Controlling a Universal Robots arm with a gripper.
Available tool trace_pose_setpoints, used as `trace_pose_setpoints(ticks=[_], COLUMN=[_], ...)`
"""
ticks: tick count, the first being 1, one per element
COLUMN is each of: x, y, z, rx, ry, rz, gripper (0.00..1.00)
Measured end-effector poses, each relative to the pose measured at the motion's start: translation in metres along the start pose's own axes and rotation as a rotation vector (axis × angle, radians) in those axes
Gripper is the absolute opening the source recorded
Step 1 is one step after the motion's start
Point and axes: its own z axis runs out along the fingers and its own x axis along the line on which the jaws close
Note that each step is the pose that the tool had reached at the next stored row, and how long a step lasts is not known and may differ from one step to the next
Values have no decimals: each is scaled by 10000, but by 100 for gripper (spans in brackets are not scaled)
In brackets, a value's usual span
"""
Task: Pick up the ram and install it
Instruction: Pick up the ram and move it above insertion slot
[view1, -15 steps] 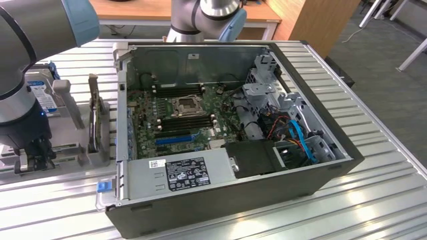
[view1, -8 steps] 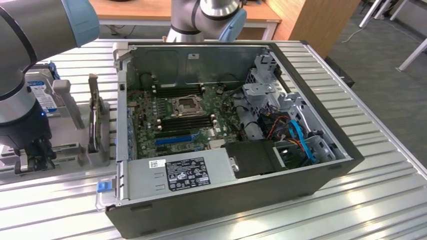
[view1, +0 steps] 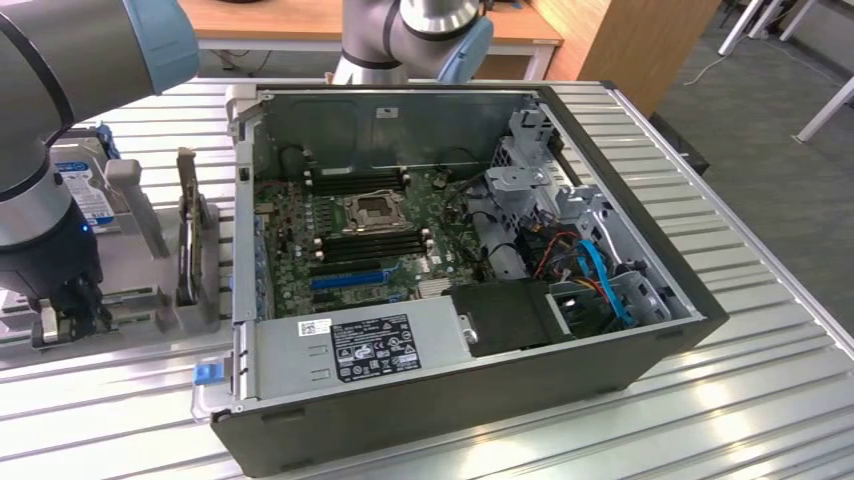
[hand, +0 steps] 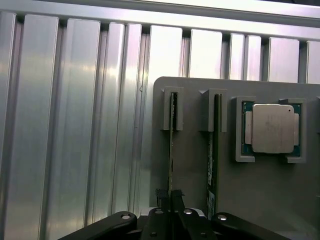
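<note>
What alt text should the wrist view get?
The gripper is closed on the ram, a thin green stick standing on edge in a slot of a grey holder. A second stick stands in the neighbouring slot, and a processor lies in a recess beside that. The holder rests on a ribbed metal table.

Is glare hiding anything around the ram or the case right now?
Exterior view: bright streaks on the ribbed table beside the case, motherboard evenly lit. Wrist view: table slats glare, the ram and grey holder evenly lit, the claw dark.
</note>
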Motion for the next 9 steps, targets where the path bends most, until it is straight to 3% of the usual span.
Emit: trace_pose_setpoints(ticks=[9], x=[0], y=[0], z=[0], rx=[0], ry=[-1], rz=[0], gripper=[15])
